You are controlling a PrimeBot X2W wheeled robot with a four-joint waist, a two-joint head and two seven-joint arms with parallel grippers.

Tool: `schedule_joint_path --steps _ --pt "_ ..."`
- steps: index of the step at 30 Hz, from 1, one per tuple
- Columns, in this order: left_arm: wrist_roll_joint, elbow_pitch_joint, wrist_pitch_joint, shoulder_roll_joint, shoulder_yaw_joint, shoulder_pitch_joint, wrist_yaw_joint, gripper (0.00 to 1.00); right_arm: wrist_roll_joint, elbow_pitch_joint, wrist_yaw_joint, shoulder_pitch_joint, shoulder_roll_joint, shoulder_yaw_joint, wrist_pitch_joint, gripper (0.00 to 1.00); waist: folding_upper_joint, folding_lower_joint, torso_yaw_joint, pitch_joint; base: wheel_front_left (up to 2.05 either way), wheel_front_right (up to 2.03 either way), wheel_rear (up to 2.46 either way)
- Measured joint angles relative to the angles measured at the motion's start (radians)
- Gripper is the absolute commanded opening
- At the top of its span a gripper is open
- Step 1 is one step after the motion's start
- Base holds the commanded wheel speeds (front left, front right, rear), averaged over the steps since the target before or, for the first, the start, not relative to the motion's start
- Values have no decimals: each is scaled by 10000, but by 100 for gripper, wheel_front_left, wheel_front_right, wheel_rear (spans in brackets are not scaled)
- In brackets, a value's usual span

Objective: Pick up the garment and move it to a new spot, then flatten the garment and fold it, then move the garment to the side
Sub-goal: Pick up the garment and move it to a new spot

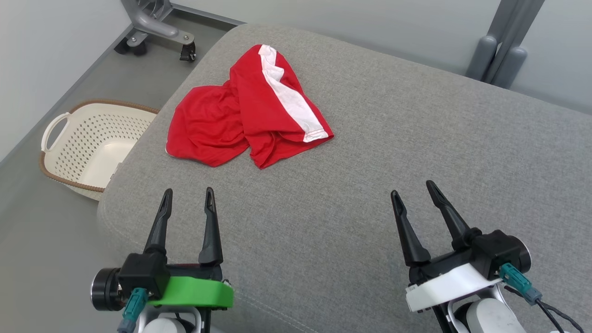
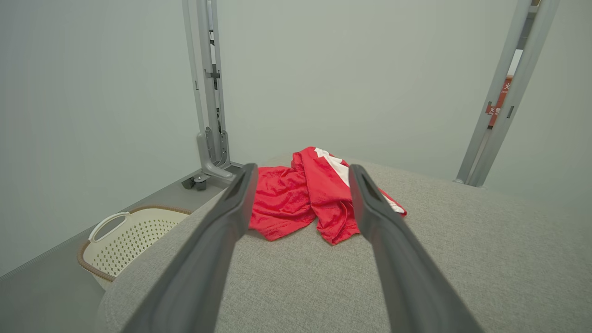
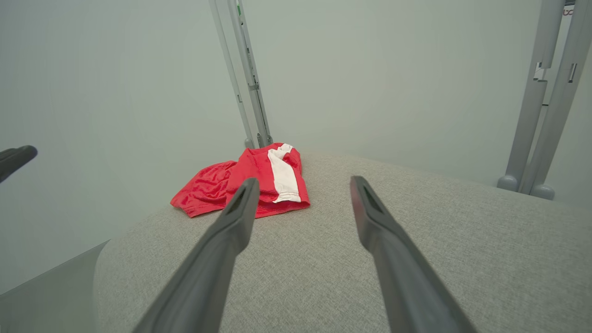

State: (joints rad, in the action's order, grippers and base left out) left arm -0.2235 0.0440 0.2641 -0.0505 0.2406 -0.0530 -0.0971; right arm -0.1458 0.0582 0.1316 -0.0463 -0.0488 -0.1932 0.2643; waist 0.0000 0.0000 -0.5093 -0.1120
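Observation:
The garment is a pair of red shorts with a white side stripe, lying crumpled on the far left part of a grey fabric-covered surface. It also appears ahead of the fingers in the left wrist view as the garment, and to the left in the right wrist view as the garment. My left gripper hovers open near the front left, well short of the shorts. On the front right, my right gripper is open too, with nothing between its fingers.
A cream perforated laundry basket sits on the floor left of the surface, also seen as the basket. A wheeled grey stand base is at the back left, and grey posts stand at the back right.

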Motion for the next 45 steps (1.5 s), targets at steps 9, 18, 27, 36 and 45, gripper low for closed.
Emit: schedule_joint_path --steps 9,18,27,36,45 --pt "61 -56 0 0 -182 -5 -2 100 -19 4 0 -2 0 -100 0 100 0 0 39 -49 0 0 0" --pt "479 23 0 2 -1024 -563 -90 100 245 -128 -2 -260 4 -56 0 100 0 0 211 -452 0 0 0" --pt "905 2307 0 -541 -1887 -2328 583 100 719 -535 0 -464 -272 192 0 100 0 0 526 -1186 0 0 0" --pt "1041 5858 -897 -1478 -1628 -4916 1419 100 1072 -1484 0 -874 -1093 631 -173 100 0 1 939 -2270 0 0 0" --pt "907 8736 -2220 -1994 -1089 -7237 2115 100 1233 -2395 0 -970 -1693 953 -619 100 0 1 1388 -3424 0 0 0"
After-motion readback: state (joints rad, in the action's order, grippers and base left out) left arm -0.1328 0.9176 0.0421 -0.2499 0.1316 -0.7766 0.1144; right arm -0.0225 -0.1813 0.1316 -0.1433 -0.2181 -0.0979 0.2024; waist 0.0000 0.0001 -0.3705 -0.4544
